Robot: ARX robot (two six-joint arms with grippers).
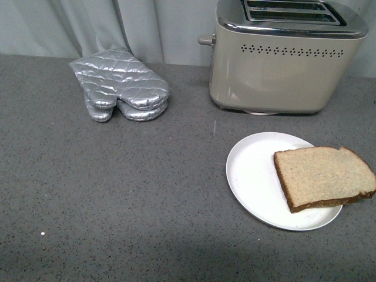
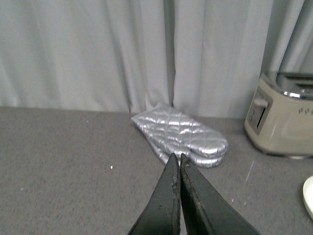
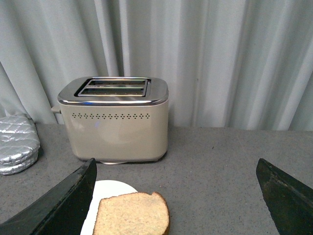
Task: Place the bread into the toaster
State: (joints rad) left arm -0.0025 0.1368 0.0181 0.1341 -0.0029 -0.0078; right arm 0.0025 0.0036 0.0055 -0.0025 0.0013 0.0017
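One bread slice (image 3: 131, 214) — lying on the white plate.

The chrome-topped beige two-slot toaster (image 1: 282, 70) stands at the back right, its slots open from above. Close behind it a pleated grey curtain (image 1: 164, 29) closes off the rear. A strip of bare grey speckled desk (image 1: 117, 205) separates the toaster from the round white plate (image 1: 252, 176). The brown-crusted wholewheat bread slice (image 1: 323, 176) lies flat on that plate, overhanging its right rim and reachable from above. The silver quilted oven mitt (image 1: 120, 85) lies well to the left.
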